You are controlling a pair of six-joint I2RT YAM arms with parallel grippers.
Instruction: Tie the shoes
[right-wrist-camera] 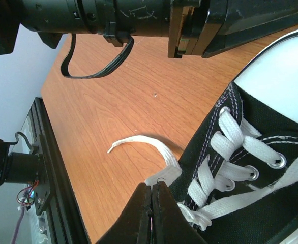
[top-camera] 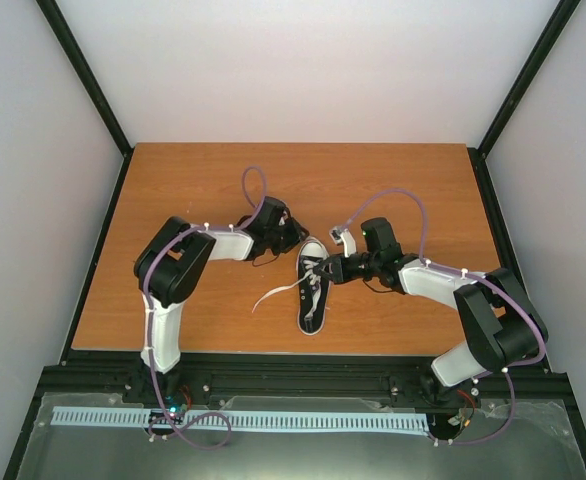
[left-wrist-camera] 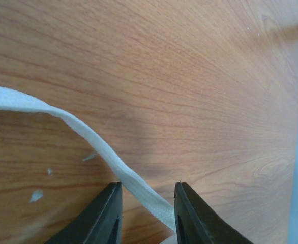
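The black sneaker (top-camera: 311, 312) lies mid-table with its white toe cap pointing away from the arms. In the right wrist view its black canvas (right-wrist-camera: 250, 117) and white lacing fill the right side. My right gripper (right-wrist-camera: 152, 187) is shut, its tips pinching a fold of the white lace (right-wrist-camera: 139, 140) beside the shoe. The free end of that lace curls onto the wood. In the top view this gripper (top-camera: 325, 270) sits over the lacing. My left gripper (top-camera: 295, 237) is by the toe. In its own view it (left-wrist-camera: 148, 185) is open, and a white lace (left-wrist-camera: 88, 137) runs loosely between the fingers.
The wooden table (top-camera: 393, 180) has white walls on three sides. A black rail (top-camera: 303, 375) runs along the near edge and also shows in the right wrist view (right-wrist-camera: 52, 168). The left arm's body (right-wrist-camera: 113, 15) and a black cable loop (right-wrist-camera: 88, 71) hang above the bare table beside the shoe's toe.
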